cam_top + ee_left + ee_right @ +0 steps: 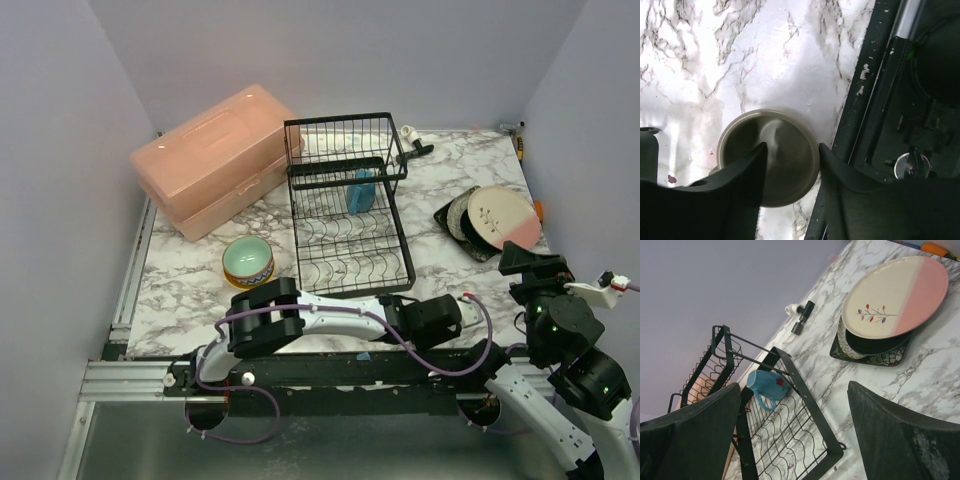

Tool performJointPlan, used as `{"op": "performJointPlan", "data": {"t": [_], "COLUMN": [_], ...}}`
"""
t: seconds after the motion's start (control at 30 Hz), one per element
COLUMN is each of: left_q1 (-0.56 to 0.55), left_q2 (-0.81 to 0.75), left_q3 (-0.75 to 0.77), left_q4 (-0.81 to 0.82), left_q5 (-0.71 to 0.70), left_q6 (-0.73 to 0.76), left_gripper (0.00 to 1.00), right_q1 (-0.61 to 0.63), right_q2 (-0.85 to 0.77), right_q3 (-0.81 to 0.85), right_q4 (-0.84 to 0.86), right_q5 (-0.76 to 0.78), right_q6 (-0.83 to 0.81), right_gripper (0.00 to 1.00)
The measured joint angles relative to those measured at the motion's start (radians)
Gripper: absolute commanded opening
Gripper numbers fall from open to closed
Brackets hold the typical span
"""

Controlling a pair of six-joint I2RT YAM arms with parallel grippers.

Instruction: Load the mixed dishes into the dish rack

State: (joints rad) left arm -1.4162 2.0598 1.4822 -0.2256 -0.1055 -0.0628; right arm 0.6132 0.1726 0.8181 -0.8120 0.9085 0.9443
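L pincer [791,147] straddles round olive mug [740,145] rim on marble-look table [765,60].

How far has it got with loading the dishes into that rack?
Barely begun. Done: one blue mug sits in the rack. In hand: the left tool straddles the wall of an olive mug, not clamped yet. Left: the green bowl and the stack of plates on the table; the right tool hangs open, empty.

A dish rack [345,205] is carried by the marbled tabletop [190,290]. A pink box [215,158] and mint bowl [248,261] are placed to its left, stacked plates [497,220] to its right.
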Motion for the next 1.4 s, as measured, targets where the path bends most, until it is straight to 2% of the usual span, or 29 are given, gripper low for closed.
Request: {"op": "performJointPlan", "data": {"t": [0.13, 0.23, 0.4, 0.53, 0.7, 0.77, 1.0, 1.17, 1.37, 1.4], "left_q1": [-0.003, -0.008, -0.012, -0.012, 0.005, 0.035, 0.237, 0.411, 0.639, 0.669], "left_q2": [0.039, 0.045, 0.039, -0.027, -0.244, -0.382, -0.796, -0.974, -1.103, -1.120], "left_q3": [0.032, 0.044, 0.054, -0.002, -0.096, -0.132, -0.262, -0.365, -0.492, -0.516], "left_q4": [-0.014, -0.036, -0.069, -0.108, -0.174, -0.175, -0.090, -0.006, 0.161, 0.202], "left_q5": [-0.031, -0.045, -0.057, -0.055, 0.004, 0.066, 0.301, 0.496, 0.682, 0.712], "left_q6": [0.000, 0.000, -0.011, -0.047, -0.125, -0.179, -0.367, -0.535, -0.785, -0.829], "left_gripper": [0.21, 0.00, 0.00, 0.00, 0.00, 0.00, 0.00, 0.00, 0.00, 0.00], "right_q1": [0.000, 0.000, 0.000, 0.000, 0.000, 0.000, 0.000, 0.000, 0.000, 0.000], "right_q2": [-0.001, -0.001, 0.005, 0.034, 0.095, 0.121, 0.204, 0.290, 0.417, 0.432], "right_q3": [0.000, 0.000, 0.000, 0.000, -0.005, -0.010, -0.041, -0.105, -0.177, -0.190], "right_q4": [0.000, 0.000, 0.000, 0.004, 0.028, 0.043, 0.121, 0.237, 0.374, 0.400], "right_q5": [0.000, -0.001, -0.006, -0.021, -0.056, -0.073, -0.159, -0.300, -0.507, -0.544], "right_q6": [0.000, -0.001, -0.005, -0.022, -0.056, -0.073, -0.152, -0.233, -0.301, -0.312], "right_gripper": [0.90, 0.90, 0.90, 0.90, 0.91, 0.91, 0.92, 0.90, 0.89, 0.99]}}
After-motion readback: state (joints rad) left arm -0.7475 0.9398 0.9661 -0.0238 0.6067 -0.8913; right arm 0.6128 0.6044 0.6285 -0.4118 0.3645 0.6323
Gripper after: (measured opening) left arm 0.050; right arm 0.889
